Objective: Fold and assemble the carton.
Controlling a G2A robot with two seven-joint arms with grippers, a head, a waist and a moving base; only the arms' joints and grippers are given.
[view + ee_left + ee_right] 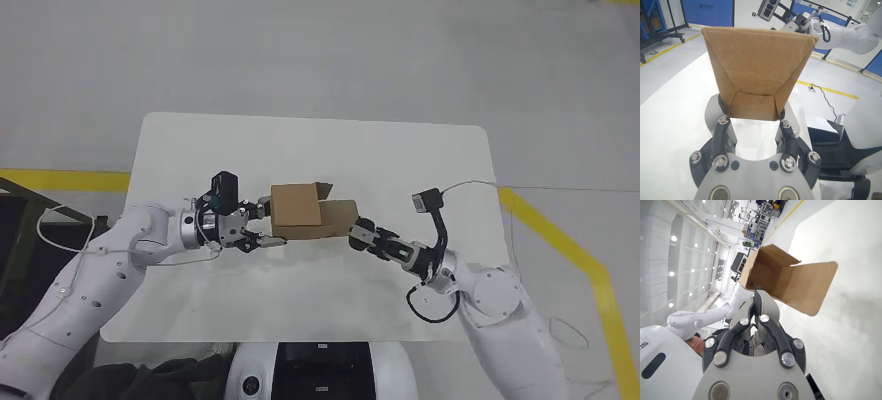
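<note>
- One carton [297, 206] is at the middle of the desk [200, 150]. Its long axis runs from 9 o'clock to 3 o'clock in the top view.
- Its closed end points to 9 o'clock. Its open end points to 3 o'clock, where one broad flap [340, 213] lies folded outward (a smaller one stands up at the 12 o'clock edge).
- The left gripper [266, 230] is at the carton's 9 o'clock end. Its fingers [714, 108] are spread around that end and clamp it from both sides.
- The right gripper [355, 233] is at about 4 o'clock from the carton, just beside the flap. In the right wrist view its fingers [764, 302] are pressed together in front of the open mouth, holding nothing.
- Bare desk surrounds the carton in every direction. All four desk edges are well apart from it, the 12 o'clock side having the least room.
- Count: one carton, two grippers, only the left one holding it.
</note>
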